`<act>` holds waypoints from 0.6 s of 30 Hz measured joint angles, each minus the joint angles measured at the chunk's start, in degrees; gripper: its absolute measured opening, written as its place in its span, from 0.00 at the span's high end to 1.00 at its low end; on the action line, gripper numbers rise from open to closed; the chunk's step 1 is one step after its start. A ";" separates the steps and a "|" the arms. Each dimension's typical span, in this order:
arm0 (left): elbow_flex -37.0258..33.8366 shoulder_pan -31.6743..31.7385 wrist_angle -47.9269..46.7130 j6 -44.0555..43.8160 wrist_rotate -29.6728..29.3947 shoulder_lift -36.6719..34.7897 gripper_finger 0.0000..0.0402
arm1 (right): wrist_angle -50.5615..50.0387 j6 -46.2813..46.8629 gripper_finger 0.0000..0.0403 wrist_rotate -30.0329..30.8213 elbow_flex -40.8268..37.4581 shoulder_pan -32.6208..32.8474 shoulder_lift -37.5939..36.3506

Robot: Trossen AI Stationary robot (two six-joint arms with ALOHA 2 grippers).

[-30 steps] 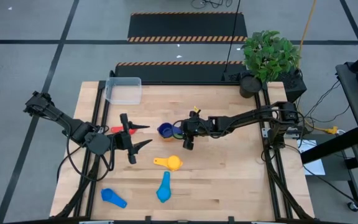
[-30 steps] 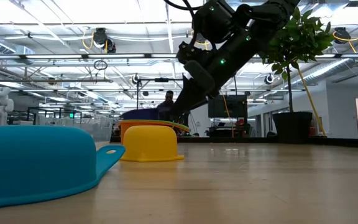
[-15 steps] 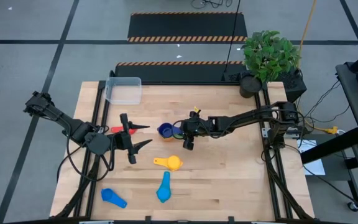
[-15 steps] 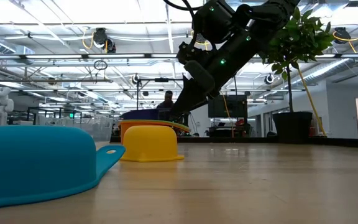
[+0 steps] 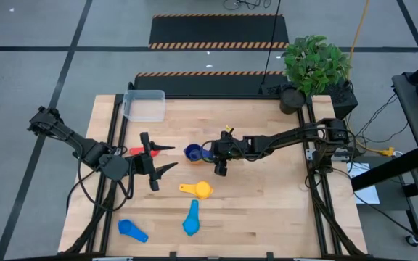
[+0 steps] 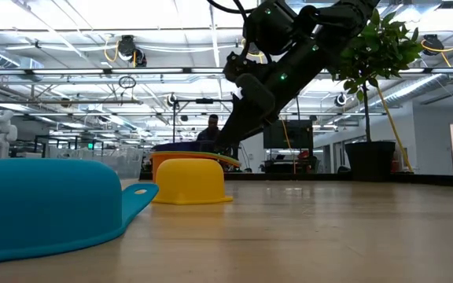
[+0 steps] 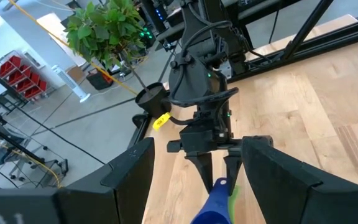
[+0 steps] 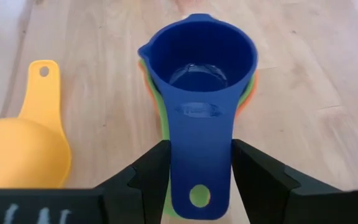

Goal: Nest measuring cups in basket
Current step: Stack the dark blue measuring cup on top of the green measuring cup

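Nearest you in the low view, a light blue measuring cup [image 6: 42,200] lies upside down on the table [image 6: 329,236], with the yellow cup [image 6: 189,179] inverted just behind it. From above, you can see a medium blue cup [image 5: 131,230] close to the front edge, beside the first.

Your right gripper [image 8: 194,165] sits at mid-table with its fingers [image 8: 148,174] clamped on either side of the navy cup's [image 8: 197,74] handle. That navy cup is nested in a green cup [image 8: 163,121], with an orange cup [image 8: 251,93] showing under both.

Your left gripper [image 5: 158,159] hangs to the left of that stack, jaws spread wide and holding nothing, pointing toward the navy cup. The red cup [image 5: 138,151] lies just beside its far finger.

The clear basket [image 5: 144,105] stands at the far left corner, well apart from both grippers.
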 joint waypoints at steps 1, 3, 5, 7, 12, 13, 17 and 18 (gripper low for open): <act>0.00 -0.02 -0.02 0.00 0.00 0.00 0.39 | 0.00 0.06 0.60 -0.60 0.00 0.00 0.00; 0.00 -0.01 -0.01 -0.01 0.00 0.00 0.39 | 0.02 0.08 0.60 -1.17 0.00 0.00 0.00; 0.00 0.00 0.00 -0.02 0.00 0.00 0.39 | 0.00 0.08 0.60 -1.12 0.00 0.00 0.00; 0.00 -0.01 -0.01 -0.02 0.00 0.00 0.39 | 0.02 0.08 0.60 -1.08 0.00 0.00 0.00; 0.00 -0.02 0.00 -0.02 0.00 0.00 0.39 | -0.06 1.14 0.55 0.32 0.00 0.02 0.00; 0.00 0.00 -0.02 -0.02 0.00 0.00 0.39 | -0.29 1.29 0.53 0.35 0.00 0.04 0.00; 0.00 0.00 0.00 0.00 0.00 0.00 0.39 | -1.53 2.66 0.41 0.39 0.00 0.05 0.00; 0.00 0.00 -0.02 0.00 0.00 0.00 0.39 | -1.51 2.69 0.38 0.40 0.00 0.04 0.00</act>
